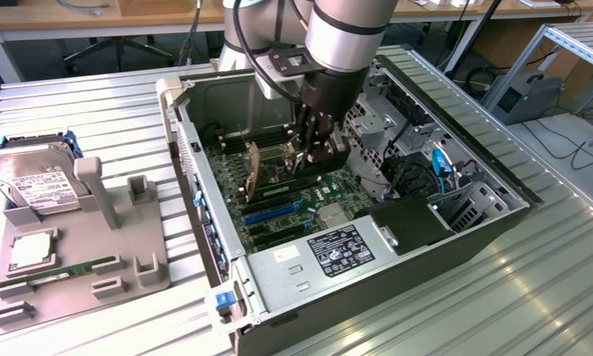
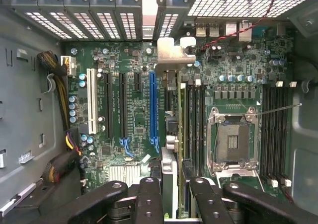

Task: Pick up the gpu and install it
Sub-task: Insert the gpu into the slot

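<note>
One robot arm, exterior view: it reaches down into an open computer case (image 1: 193, 141) lying on its side on a ribbed metal table (image 1: 98, 111).
- Gripper (image 1: 314, 159): low inside the case, above the motherboard (image 1: 276, 211), its fingers clamped on the gpu.
- Gpu (image 1: 273, 162): held on edge between the fingers, just over the board's slots, with one end reaching toward the case wall on the exterior view's left. Whether it touches a slot cannot be made out.
- Power supply (image 1: 326, 252): a silver box with a dark label at the near end of the case.
- Grey holder tray (image 1: 98, 222): on the table at the exterior view's left, close beside the case.
- Hard drive (image 1: 35, 182): silver with a white label, propped in the tray.
- Memory stick (image 1: 64, 268): thin and green, standing on its long edge in the tray.
- Processor chip (image 1: 30, 252): square, just beside the stick.

Wrist view:
- Gripper (image 2: 174, 201): black fingers (image 2: 149, 199) closed on either side of the card.
- Gpu (image 2: 169, 169): seen edge-on, running away from the fingers. Its silvery end bracket (image 2: 174, 52) sits near the slotted rear wall.
- Blue slot (image 2: 153, 110): long, just beside the card's edge.
- White slot (image 2: 91, 102): further off, beyond two black ones.
- Processor socket (image 2: 231, 139): open, on the card's other side, with memory slots (image 2: 194, 119) between the two.
</note>
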You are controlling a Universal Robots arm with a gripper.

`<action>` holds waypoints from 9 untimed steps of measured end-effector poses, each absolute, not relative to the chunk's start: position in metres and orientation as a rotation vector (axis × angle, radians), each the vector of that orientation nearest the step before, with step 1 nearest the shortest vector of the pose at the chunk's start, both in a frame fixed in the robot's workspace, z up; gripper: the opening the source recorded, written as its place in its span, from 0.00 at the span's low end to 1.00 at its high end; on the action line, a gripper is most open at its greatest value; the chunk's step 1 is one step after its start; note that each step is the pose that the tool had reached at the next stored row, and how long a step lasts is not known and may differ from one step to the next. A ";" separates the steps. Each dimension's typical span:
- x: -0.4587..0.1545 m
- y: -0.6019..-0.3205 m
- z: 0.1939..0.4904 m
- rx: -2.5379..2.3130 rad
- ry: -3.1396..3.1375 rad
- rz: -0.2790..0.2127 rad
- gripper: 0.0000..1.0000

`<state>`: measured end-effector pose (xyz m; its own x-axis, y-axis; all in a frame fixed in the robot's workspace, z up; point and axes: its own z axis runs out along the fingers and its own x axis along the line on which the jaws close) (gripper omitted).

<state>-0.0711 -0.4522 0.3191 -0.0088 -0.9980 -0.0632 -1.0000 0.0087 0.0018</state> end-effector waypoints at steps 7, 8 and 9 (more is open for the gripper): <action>-0.072 -0.455 0.318 -2.180 2.199 0.071 0.27; -0.072 -0.455 0.318 -2.180 2.200 0.071 0.27; -0.073 -0.455 0.318 -2.180 2.200 0.071 0.27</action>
<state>-0.0726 -0.4554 0.3182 -0.0088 -0.9980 -0.0632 -1.0000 0.0087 0.0018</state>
